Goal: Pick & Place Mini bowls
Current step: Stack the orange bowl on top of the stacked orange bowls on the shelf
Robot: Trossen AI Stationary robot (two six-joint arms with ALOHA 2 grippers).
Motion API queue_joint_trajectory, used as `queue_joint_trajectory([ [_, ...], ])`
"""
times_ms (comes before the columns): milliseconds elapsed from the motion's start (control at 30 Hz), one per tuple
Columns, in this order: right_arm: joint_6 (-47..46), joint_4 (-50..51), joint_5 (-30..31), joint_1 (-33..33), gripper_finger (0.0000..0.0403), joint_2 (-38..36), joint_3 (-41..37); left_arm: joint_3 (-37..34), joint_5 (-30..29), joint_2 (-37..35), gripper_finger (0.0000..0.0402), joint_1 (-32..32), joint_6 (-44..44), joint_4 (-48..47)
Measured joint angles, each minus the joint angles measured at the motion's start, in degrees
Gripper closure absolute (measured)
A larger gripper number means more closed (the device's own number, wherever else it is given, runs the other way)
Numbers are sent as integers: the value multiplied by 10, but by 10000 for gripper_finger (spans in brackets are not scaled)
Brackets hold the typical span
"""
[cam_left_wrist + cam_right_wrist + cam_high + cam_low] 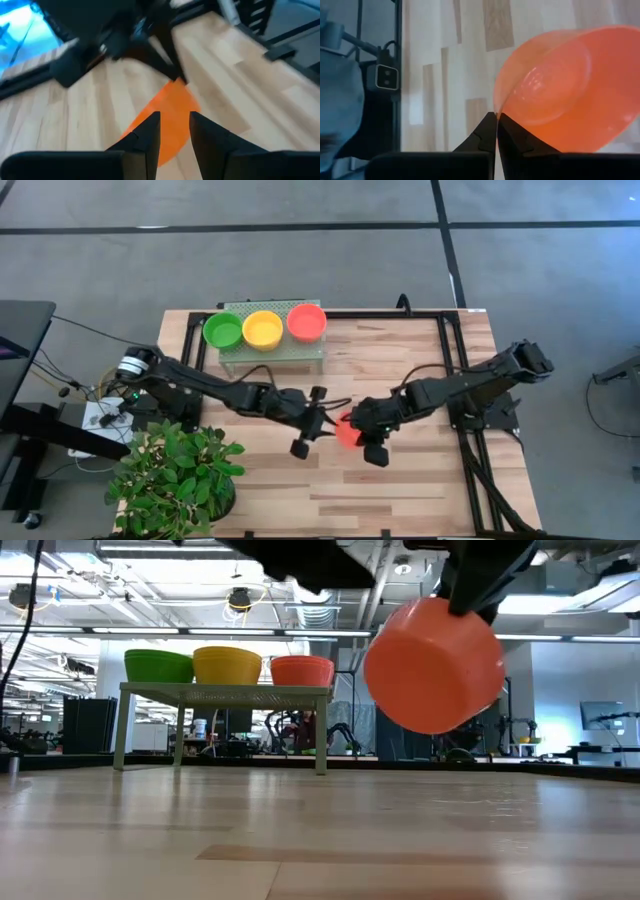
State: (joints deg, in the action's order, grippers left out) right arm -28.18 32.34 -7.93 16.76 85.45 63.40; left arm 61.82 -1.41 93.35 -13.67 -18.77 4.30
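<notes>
Bowl (pixel 433 664), red-orange, light, stiff and probably slippery plastic, hung above mid-table, pinched by its thin rim in the clenched right gripper (pixel 496 131), while the left gripper (pixel 310 420) waited just left of it, fingers parted.

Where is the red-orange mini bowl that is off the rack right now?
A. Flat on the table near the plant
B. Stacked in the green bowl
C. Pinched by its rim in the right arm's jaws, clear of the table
C: the red-orange bowl hangs tilted above the table, its rim pinched by the right gripper.
</notes>
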Motion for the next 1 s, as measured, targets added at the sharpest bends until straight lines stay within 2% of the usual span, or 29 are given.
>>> queue_joint_trajectory([
  [100, 34, -1, 0, -6, 402, 0, 0, 0, 3, 13, 296, 20, 13, 10],
  [233, 80, -28, -2, -14, 402, 0, 0, 0, 66, 16, 296, 46, 28, 30],
  [400, 133, -54, -26, -25, 401, 0, 0, 0, 108, 15, 296, 67, 68, 28],
  [533, 153, -56, -27, -37, 402, 1, 0, 0, 175, 15, 296, 80, 83, 11],
  [833, 198, -58, -29, -55, 401, 1, 0, 0, 184, 15, 297, 81, 116, -35],
  [1000, 224, -60, -29, -64, 401, 1, 0, 0, 186, 15, 325, 80, 120, -47],
])
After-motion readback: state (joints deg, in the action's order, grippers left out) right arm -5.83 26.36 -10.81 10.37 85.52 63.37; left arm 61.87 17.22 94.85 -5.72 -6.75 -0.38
